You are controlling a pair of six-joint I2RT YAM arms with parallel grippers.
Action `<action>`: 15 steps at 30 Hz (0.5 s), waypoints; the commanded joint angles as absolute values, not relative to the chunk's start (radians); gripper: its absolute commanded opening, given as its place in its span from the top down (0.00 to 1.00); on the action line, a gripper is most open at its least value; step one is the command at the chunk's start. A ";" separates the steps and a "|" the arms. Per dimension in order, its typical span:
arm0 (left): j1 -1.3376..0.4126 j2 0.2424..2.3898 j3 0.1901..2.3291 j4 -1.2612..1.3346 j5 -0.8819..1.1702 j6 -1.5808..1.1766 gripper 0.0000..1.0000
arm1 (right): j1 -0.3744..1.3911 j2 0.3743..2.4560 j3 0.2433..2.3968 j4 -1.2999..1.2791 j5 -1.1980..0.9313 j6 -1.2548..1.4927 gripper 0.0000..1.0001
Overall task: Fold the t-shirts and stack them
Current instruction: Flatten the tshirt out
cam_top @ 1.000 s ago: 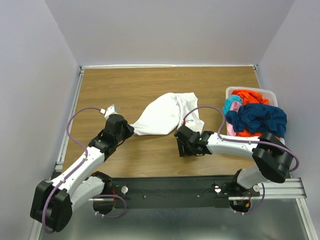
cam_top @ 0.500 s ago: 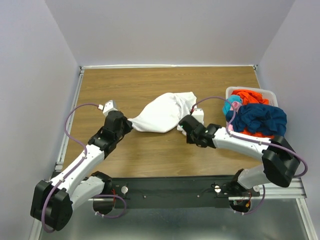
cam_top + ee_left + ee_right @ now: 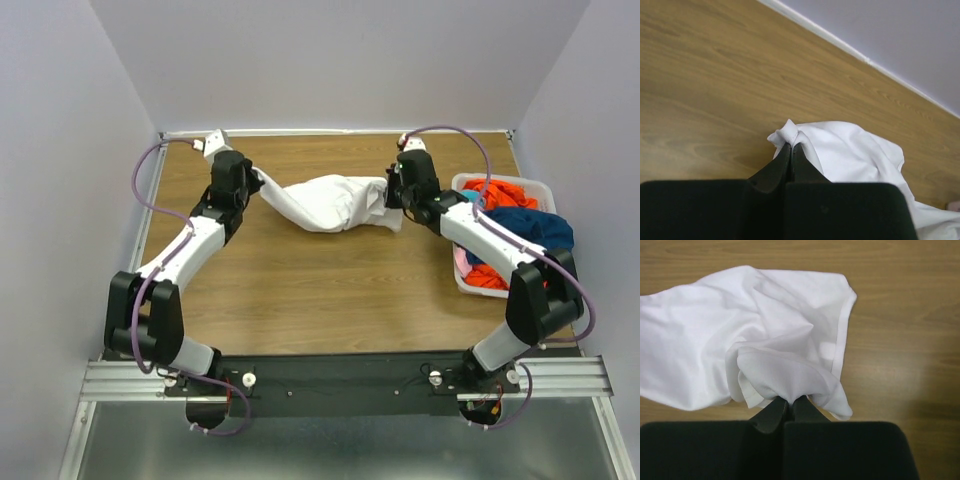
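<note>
Little done so far: no fold made, no stack begun. Up front, plenty of bare table (image 3: 320, 300) for laying cloth flat. Farther back, holding the white shirt (image 3: 330, 202) strung out and bunched, sagging onto the wood. Left claw (image 3: 791, 146) pinched shut on a hem corner, right claw (image 3: 788, 401) pinched shut on a fold at the other end. Off right, orange shirt (image 3: 497, 190) and dark blue shirt (image 3: 535, 228) heaped in the bin (image 3: 541, 185), waiting. Scant room beyond, near the back edge (image 3: 330, 132) and wall (image 3: 330, 60).
</note>
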State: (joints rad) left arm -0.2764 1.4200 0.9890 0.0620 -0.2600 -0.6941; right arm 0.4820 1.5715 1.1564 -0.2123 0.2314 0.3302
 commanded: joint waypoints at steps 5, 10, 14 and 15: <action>-0.233 1.514 1.199 0.195 -0.207 -0.606 1.00 | 0.347 1.624 1.354 -0.077 -0.058 0.223 0.99; -0.218 1.433 1.287 0.179 -0.179 -0.578 1.00 | 0.296 1.586 1.463 -0.081 -0.127 0.245 0.99; -0.218 1.300 1.308 0.186 -0.187 -0.566 1.00 | 0.285 1.530 1.558 -0.101 -0.144 0.264 0.99; -0.216 1.272 1.312 0.183 -0.192 -0.563 1.00 | 0.285 1.516 1.601 -0.113 -0.168 0.262 0.99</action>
State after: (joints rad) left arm -0.2234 1.4052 1.2694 0.1341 -0.1967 -0.5995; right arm 0.2913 1.5959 1.4944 -0.1211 -0.0788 0.2569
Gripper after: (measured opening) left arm 0.009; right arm 0.014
